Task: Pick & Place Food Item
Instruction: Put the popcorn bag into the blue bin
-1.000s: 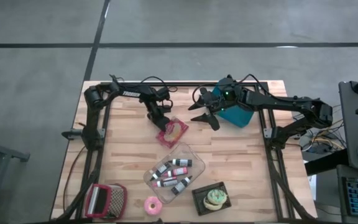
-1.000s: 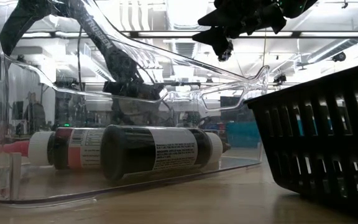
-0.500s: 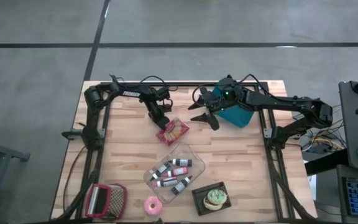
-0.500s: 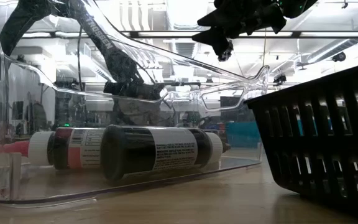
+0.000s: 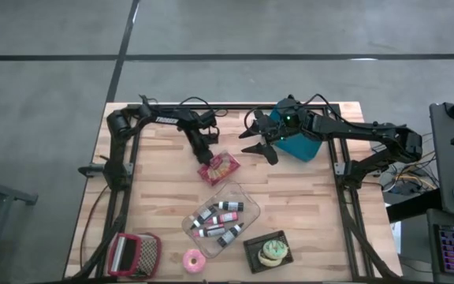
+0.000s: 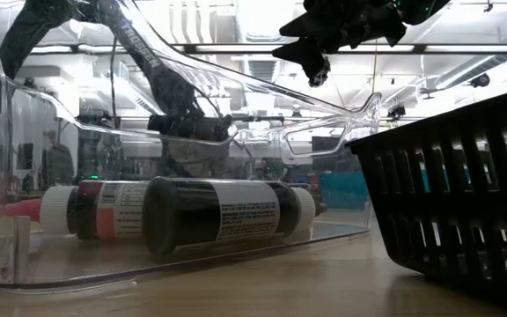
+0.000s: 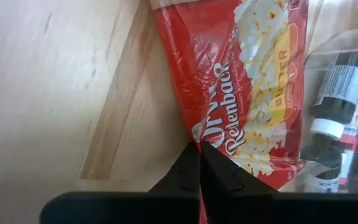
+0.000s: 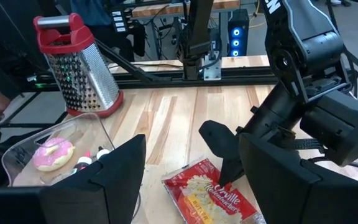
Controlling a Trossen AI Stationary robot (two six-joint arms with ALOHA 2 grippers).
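The left gripper point(image 5: 206, 155), reaching from the upper left of the light wooden slatted table point(image 5: 164, 201) in the overhead frame, has its two dark fingers pinched shut on the edge of a flat red plastic popcorn bag printed with yellow-and-white kernels point(image 5: 218, 167). In the left wrist frame the closed fingers point(image 7: 199, 171) meet at the bag's point(image 7: 247, 87) lower edge, with the rest of the packet spread over the pale wood toward the upper right of that frame. The bag sits just below centre of the overhead frame, close to the upper rim of a clear plastic tray point(image 5: 243, 193) holding several dark bottles with white caps point(image 5: 221, 219).

The right gripper point(image 5: 262, 140) hangs above the table right of the bag in the overhead frame, jaws standing wide apart and holding nothing, just left of a teal box point(image 5: 299, 145). Its wrist frame looks past its own fingers at the popcorn bag point(image 8: 210, 196) at lower centre and the left arm's gripper point(image 8: 225, 163) on it.

Along the bottom of the overhead frame lie a red-handled metal box grater point(image 5: 134, 254), a pink frosted doughnut point(image 5: 192, 259) and a dark square dish carrying a pale green cupcake point(image 5: 271, 251)
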